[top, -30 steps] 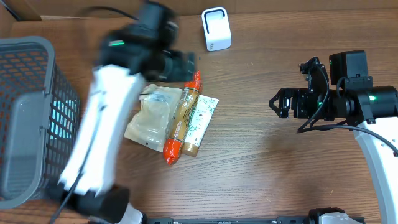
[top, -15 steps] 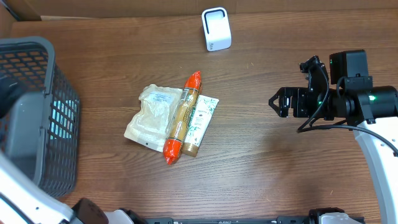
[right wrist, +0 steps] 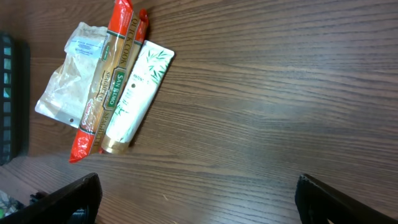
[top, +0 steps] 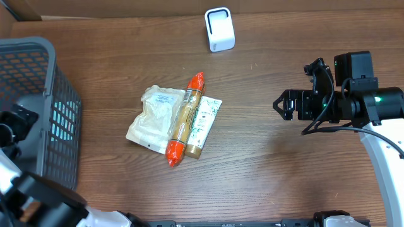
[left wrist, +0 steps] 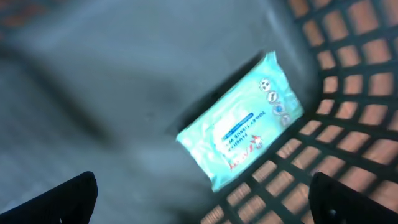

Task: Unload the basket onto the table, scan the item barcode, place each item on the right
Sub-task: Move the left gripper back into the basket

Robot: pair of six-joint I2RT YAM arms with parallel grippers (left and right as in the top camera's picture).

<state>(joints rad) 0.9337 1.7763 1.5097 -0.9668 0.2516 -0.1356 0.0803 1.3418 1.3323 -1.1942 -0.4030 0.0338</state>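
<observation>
Inside the grey basket, a teal wipes pack.

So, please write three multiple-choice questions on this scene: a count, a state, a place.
1. How many items lie together on the table? A. one B. three C. six
2. How is the right hand? A. open, empty B. shut on an item C. shut, empty
3. Where does the teal wipes pack lie? A. on the table B. in the right hand C. inside the grey basket

Answers: 1 B, a pouch, an orange-ended stick and a white tube lie side by side. 2 A, its fingers stand apart with nothing between. 3 C, it lies on the basket floor by the mesh wall.
</observation>
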